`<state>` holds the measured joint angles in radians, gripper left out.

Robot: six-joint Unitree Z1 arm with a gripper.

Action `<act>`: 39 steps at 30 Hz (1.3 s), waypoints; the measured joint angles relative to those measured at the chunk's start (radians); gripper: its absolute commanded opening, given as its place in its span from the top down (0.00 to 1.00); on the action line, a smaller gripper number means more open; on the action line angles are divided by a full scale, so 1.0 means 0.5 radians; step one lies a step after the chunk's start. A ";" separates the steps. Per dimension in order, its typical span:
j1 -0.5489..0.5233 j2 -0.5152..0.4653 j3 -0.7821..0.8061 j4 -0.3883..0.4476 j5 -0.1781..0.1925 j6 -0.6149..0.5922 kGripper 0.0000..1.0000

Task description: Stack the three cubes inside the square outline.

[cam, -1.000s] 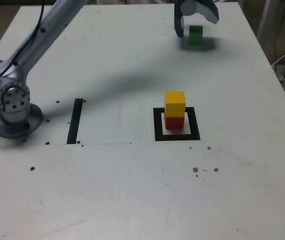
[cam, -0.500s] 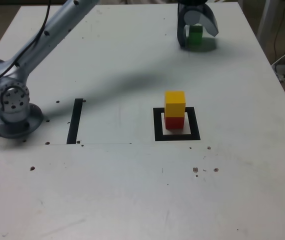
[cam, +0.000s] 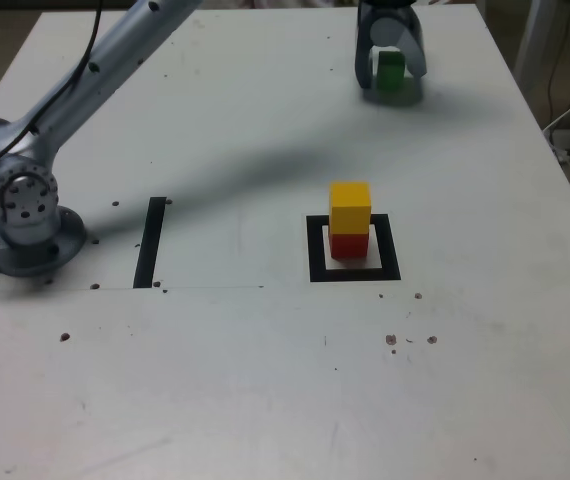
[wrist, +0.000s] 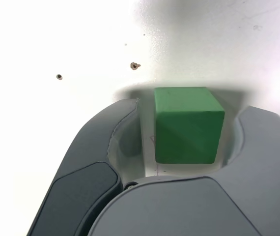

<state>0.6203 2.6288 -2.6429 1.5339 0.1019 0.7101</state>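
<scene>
The gripper stands partly open around the green cube, with a gap visible at least on one side, so it has no hold yet. If one jaw touches first, the cube may slide or turn. This cube is plain green, matte, with sharp edges, on the table, well apart from the square outline, where the yellow cube sits on the red cube.

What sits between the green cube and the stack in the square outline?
Nothing visible. Bare table lies between the green cube, flanked by the gripper, and the yellow cube topping the red cube inside the square outline.
</scene>
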 measured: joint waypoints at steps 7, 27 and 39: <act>-0.007 0.000 0.000 0.010 0.011 -0.003 0.73; -0.077 -0.365 0.402 0.025 -0.012 -0.121 0.73; -0.364 -0.923 1.127 0.034 -0.145 -0.500 0.73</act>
<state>0.4385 2.1672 -2.0794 1.5508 0.0292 0.4601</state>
